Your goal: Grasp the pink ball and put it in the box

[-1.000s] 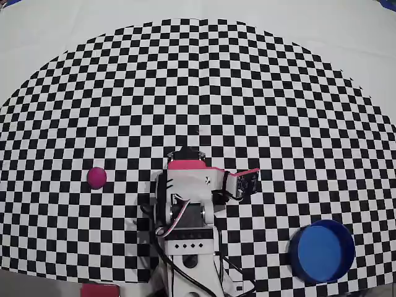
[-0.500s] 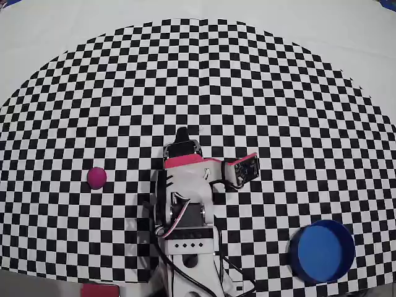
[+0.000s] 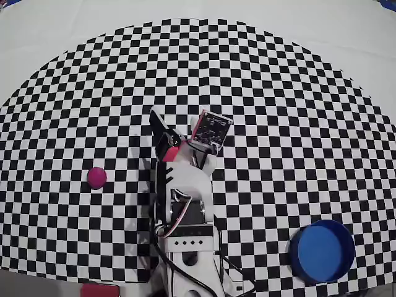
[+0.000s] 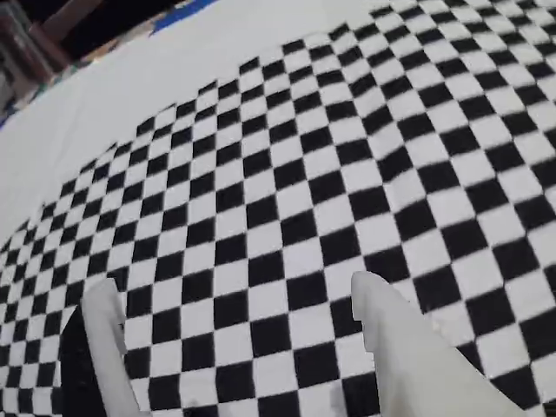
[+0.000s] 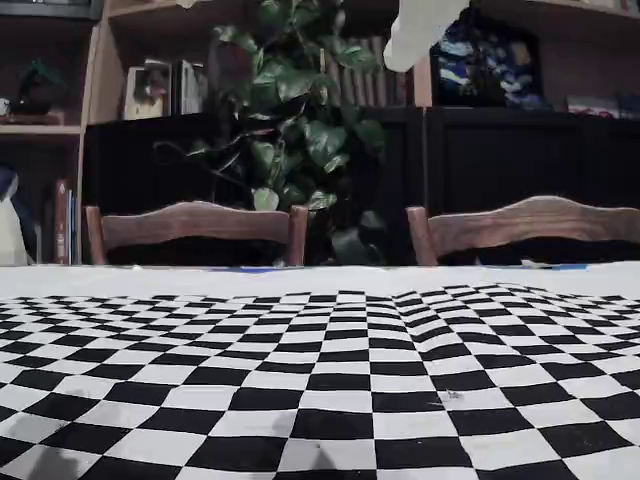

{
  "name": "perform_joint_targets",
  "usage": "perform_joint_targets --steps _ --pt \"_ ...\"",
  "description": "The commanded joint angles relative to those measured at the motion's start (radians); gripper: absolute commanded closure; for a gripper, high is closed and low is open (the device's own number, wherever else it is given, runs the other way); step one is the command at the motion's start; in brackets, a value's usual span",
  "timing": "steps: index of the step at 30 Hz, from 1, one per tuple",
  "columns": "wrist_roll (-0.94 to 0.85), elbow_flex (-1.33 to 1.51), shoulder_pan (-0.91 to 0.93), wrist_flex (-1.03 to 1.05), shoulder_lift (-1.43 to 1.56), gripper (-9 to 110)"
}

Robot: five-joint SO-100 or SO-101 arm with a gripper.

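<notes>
The pink ball (image 3: 96, 177) lies on the checkered cloth at the left in the overhead view, well left of the arm. The round blue box (image 3: 322, 250) stands at the lower right. My gripper (image 3: 179, 139) is raised above the middle of the cloth, apart from both. In the wrist view the gripper (image 4: 234, 287) is open, with only checkered cloth between its white fingers (image 4: 395, 347). Ball and box are out of the wrist and fixed views. A white fingertip (image 5: 420, 30) hangs at the top of the fixed view.
The arm's base (image 3: 189, 260) sits at the bottom centre of the checkered cloth (image 3: 278, 124). A red object (image 3: 99, 289) shows at the bottom edge. Two wooden chairs (image 5: 195, 225) and a plant (image 5: 300, 130) stand beyond the table's far edge.
</notes>
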Motion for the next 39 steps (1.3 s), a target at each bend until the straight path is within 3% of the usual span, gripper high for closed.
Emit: perform_joint_targets --steps 1,11,39 --pt "-0.135 0.006 -0.002 -0.057 0.005 68" --pt "-0.291 0.006 -0.003 -0.097 0.009 69" --pt "-0.341 0.008 -0.106 -0.149 0.012 71"
